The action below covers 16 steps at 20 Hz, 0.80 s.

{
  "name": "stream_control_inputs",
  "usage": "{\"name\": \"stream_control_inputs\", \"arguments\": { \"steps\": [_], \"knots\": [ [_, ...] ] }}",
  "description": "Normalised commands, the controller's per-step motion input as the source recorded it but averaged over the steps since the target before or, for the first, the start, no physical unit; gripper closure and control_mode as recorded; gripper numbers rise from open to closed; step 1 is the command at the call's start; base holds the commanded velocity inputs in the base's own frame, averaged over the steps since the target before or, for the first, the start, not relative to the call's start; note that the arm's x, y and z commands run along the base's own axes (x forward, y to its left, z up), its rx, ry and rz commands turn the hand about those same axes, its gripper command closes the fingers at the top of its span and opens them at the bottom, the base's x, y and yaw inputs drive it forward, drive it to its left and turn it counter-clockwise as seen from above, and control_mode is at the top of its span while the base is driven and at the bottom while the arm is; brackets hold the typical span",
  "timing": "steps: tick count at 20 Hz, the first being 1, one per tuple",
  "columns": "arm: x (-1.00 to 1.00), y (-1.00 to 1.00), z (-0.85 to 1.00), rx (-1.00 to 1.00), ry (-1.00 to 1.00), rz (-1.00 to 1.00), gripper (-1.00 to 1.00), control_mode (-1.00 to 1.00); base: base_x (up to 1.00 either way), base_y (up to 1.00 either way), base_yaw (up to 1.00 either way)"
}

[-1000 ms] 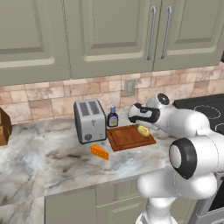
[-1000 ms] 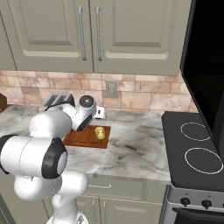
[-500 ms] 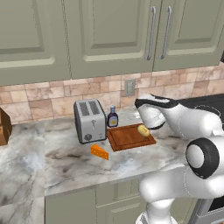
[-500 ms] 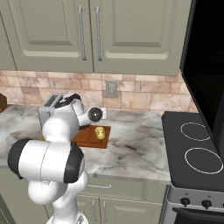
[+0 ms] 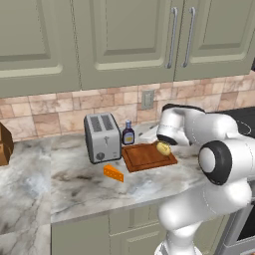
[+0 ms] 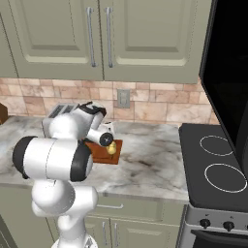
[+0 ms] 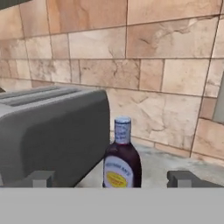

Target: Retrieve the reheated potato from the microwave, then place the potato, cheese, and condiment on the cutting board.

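1. Gaping wide, the gripper [image 7: 111, 178] frames the condiment [image 7: 122, 160] (base cut off), empty.
2. The toaster [image 7: 48, 131] crowds its left.
3. The potato [image 5: 163, 148] sits on the cutting board [image 5: 144, 156]; the cheese [image 5: 114, 173] lies on the counter [image 5: 69, 189].

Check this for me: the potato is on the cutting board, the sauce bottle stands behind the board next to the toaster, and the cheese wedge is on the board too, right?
Not quite. The cheese wedge is not on the cutting board; it lies on the counter in front of the toaster, as the left base view shows. The potato is on the board, and the sauce bottle stands behind it next to the toaster.
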Motion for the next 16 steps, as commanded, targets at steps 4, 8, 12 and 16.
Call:
{"name": "stream_control_inputs", "arguments": {
  "steps": [4,8,12,16],
  "knots": [
    [0.08,-0.01,0.0,0.0,-0.07,0.14,-1.0,-1.0,0.0,0.0,0.0],
    [0.0,-0.08,0.12,0.0,-0.01,0.11,-1.0,-1.0,0.0,0.0,0.0],
    [0.0,0.0,0.3,-0.01,0.0,0.07,-1.0,-1.0,0.0,0.0,0.0],
    [0.0,0.0,0.38,0.0,0.0,0.04,-1.0,-1.0,0.0,0.0,0.0]
  ]
}}
